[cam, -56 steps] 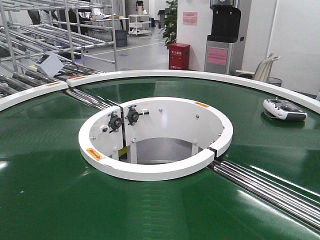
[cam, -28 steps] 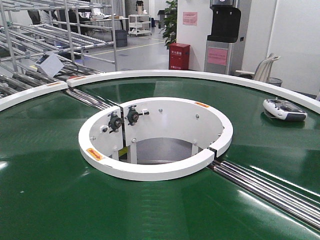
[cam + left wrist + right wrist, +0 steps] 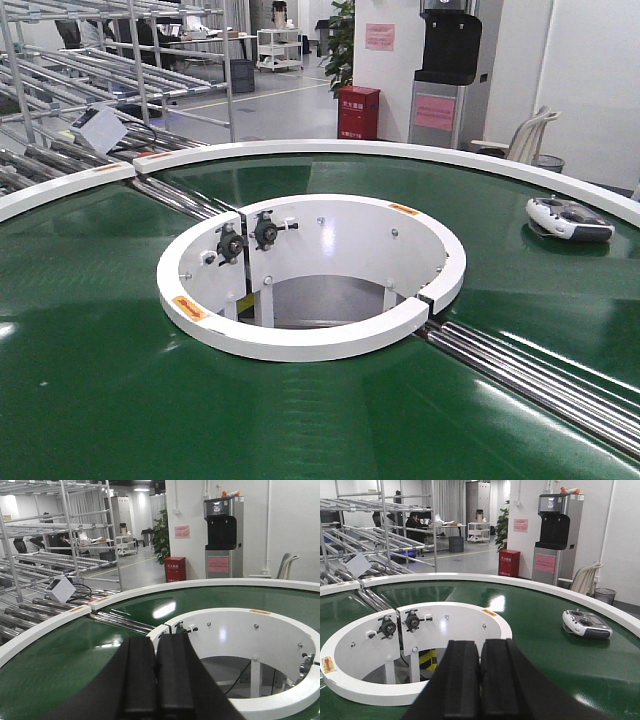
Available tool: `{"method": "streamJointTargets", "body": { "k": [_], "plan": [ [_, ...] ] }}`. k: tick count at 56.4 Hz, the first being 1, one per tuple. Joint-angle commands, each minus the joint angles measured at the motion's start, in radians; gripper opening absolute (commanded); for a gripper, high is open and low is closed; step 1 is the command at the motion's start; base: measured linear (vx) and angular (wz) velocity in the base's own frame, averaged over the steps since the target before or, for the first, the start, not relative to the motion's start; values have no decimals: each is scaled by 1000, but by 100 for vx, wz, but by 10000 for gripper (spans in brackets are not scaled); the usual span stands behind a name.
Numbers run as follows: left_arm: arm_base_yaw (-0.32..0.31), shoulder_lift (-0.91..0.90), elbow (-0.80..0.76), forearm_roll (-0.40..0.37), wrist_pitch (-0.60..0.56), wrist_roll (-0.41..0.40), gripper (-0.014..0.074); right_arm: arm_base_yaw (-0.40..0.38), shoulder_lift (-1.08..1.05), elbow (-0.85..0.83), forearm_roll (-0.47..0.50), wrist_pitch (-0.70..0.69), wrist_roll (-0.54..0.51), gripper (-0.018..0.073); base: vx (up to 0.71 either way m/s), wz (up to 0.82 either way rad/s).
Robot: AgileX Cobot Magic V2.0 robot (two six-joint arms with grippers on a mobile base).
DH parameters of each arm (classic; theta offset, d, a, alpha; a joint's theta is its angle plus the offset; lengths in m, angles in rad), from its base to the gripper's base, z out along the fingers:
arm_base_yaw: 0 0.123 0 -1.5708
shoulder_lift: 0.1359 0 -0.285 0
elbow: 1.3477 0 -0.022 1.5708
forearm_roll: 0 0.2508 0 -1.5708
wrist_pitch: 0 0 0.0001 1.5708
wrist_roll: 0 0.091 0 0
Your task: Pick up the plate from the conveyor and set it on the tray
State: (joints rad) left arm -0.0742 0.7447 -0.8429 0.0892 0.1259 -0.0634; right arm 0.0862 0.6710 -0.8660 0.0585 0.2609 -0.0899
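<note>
Workshop floor behind: steel roller racks (image 3: pixel 100 70), red cabinet (image 3: pixel 358 112), water dispenser (image 3: pixel 452 60). Up front the conveyor (image 3: pixel 100 350) fills the view, near edge cut off: glossy dark green belt, white outer rim (image 3: pixel 400 150), white inner ring (image 3: pixel 300 342), steel rollers (image 3: pixel 540 375) at the joint. Near-side belt is wide open; grey handheld controller (image 3: pixel 568 218) lies by the right rim. Left gripper (image 3: pixel 156 641) and right gripper (image 3: pixel 480 645) sit over the belt, flat black fingers pressed together, gripping nothing.
</note>
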Motion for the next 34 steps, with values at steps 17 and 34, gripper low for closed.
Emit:
{"method": "streamJointTargets", "body": {
  "k": [17,34],
  "plan": [
    [-5,-1,-32,1,-71,-1,540,-4,0,-34,-6,-64,-3,706,0,0],
    [-13,133,-58,-60,207,-68,534,-4,174,-83,27,282,8,670,0,0]
  ]
}}
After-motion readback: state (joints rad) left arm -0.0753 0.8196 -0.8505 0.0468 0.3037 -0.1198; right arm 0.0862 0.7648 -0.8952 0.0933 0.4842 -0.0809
